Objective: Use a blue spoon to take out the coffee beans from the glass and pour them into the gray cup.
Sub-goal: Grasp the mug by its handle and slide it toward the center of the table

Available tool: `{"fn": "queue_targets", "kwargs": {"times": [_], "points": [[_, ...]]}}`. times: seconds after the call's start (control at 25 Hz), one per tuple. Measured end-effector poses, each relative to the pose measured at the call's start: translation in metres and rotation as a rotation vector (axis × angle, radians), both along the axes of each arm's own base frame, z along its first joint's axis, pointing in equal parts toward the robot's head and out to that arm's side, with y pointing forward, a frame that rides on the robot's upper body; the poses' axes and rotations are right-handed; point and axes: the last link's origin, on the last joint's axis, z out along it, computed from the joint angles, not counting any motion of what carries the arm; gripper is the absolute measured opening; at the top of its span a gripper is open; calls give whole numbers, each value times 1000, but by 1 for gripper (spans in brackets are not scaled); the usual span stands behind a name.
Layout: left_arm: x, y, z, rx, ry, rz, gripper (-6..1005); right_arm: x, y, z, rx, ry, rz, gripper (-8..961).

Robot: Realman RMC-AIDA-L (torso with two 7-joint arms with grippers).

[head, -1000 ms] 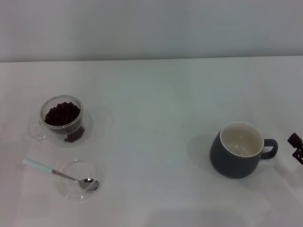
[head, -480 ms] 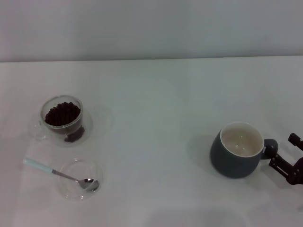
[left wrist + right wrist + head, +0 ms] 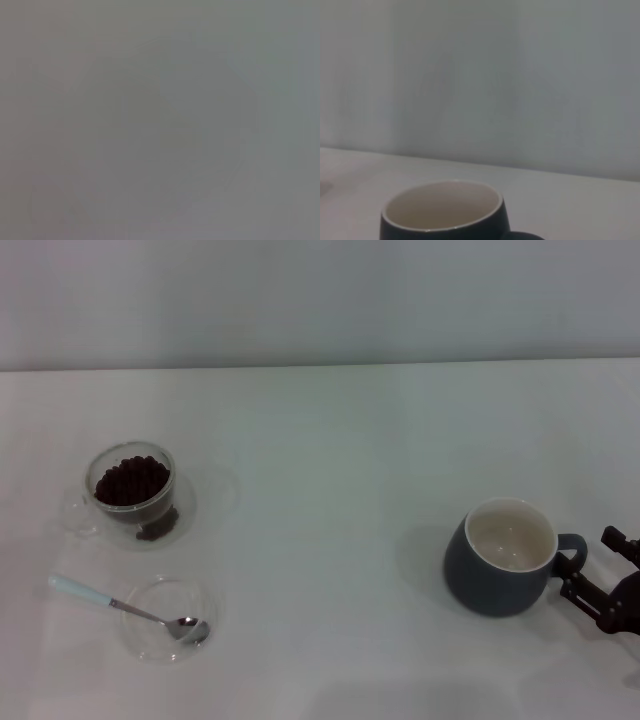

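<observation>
The glass (image 3: 131, 502) stands at the left of the white table, filled with coffee beans (image 3: 131, 480). The blue spoon (image 3: 112, 601) lies in front of it, its metal bowl resting in a shallow clear dish (image 3: 150, 635). The gray cup (image 3: 497, 575) stands at the right, empty, with its handle pointing right. It also shows close up in the right wrist view (image 3: 445, 222). My right gripper (image 3: 588, 562) is open at table height, its fingers on either side of the cup's handle. My left gripper is out of view; its wrist view shows only flat grey.
The white table (image 3: 330, 470) runs back to a plain pale wall. The glass seems to stand on a clear saucer (image 3: 205, 502).
My right gripper has come in from the right edge toward the gray cup and now reaches its handle. The glass, spoon and cup have not moved.
</observation>
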Motion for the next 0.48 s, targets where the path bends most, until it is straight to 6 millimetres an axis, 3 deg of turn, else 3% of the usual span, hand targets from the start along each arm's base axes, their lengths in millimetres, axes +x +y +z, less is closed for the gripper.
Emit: {"fn": "queue_targets", "kwargs": {"times": [0.48], "points": [[-2,-7,-5,-1,-9,15,876,-1,14,-3,6,-24,-23,811]]}}
